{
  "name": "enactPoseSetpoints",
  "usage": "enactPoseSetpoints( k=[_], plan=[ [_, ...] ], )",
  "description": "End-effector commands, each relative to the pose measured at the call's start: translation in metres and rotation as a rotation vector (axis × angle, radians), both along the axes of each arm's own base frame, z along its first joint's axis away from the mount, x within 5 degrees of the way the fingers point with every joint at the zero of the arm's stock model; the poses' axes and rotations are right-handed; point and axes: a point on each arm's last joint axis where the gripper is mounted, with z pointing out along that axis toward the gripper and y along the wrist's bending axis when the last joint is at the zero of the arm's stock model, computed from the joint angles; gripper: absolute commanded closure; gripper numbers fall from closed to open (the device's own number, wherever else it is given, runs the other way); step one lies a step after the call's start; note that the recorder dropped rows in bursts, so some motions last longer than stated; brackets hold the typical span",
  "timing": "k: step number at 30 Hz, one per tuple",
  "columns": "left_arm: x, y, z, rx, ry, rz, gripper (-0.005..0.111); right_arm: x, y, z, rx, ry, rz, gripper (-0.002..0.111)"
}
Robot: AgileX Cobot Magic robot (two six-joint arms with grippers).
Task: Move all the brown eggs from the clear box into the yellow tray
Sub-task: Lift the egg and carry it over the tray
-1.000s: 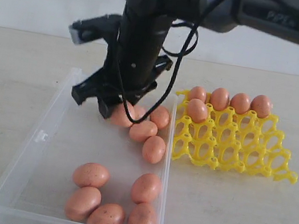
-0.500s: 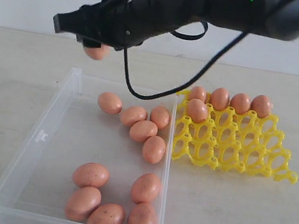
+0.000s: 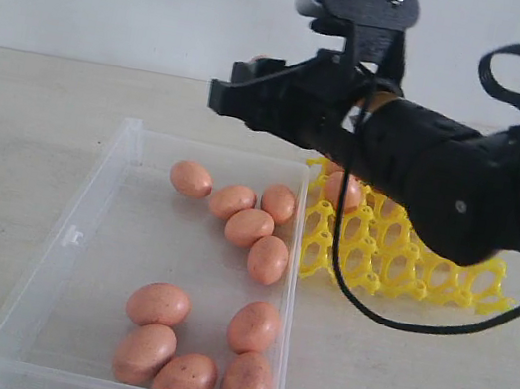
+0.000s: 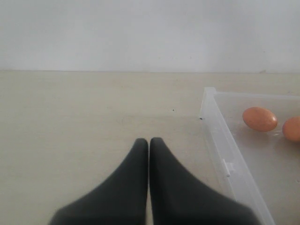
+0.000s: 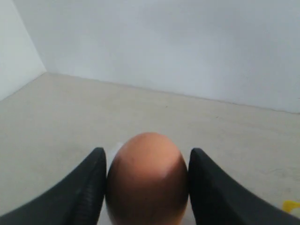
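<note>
My right gripper (image 3: 243, 91) hangs above the far end of the clear box (image 3: 100, 189), beside the yellow tray (image 3: 408, 271). It is shut on a brown egg (image 5: 147, 180), which fills the gap between both fingers in the right wrist view. Several brown eggs (image 3: 249, 227) lie in the box, a cluster at the far side and another (image 3: 158, 304) at the near side. One egg (image 3: 342, 187) shows in the tray; the arm hides most of the tray's back row. My left gripper (image 4: 149, 140) is shut and empty over bare table beside the box wall (image 4: 220, 140).
The right arm (image 3: 462, 190) stretches over the yellow tray and covers much of it. A black cable (image 3: 361, 308) loops down in front of the tray. Pale bare tabletop (image 3: 408, 382) surrounds the box and tray.
The right gripper rose out of the box with an egg, then swung right from over the box's far left corner to beside the tray.
</note>
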Motion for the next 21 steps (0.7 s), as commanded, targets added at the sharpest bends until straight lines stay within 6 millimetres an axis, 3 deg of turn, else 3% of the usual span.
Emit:
enactPoseSetpoints(
  k=[1, 9, 16, 21],
  plan=[
    [0.000, 0.000, -0.001, -0.006, 0.004, 0.000, 0.105, 0.007, -0.033, -0.002, 0.163, -0.043, -0.106, 0.109],
    [0.000, 0.000, -0.001, -0.006, 0.004, 0.000, 0.105, 0.018, -0.076, -0.007, 0.250, -0.069, 0.025, 0.109],
    [0.000, 0.000, -0.001, -0.006, 0.004, 0.000, 0.105, 0.015, -0.129, 0.000, 0.434, 0.029, 0.318, 0.109],
    [0.000, 0.000, -0.001, -0.006, 0.004, 0.000, 0.105, 0.016, -0.160, -0.005, 0.457, 0.131, 0.293, 0.109]
  ],
)
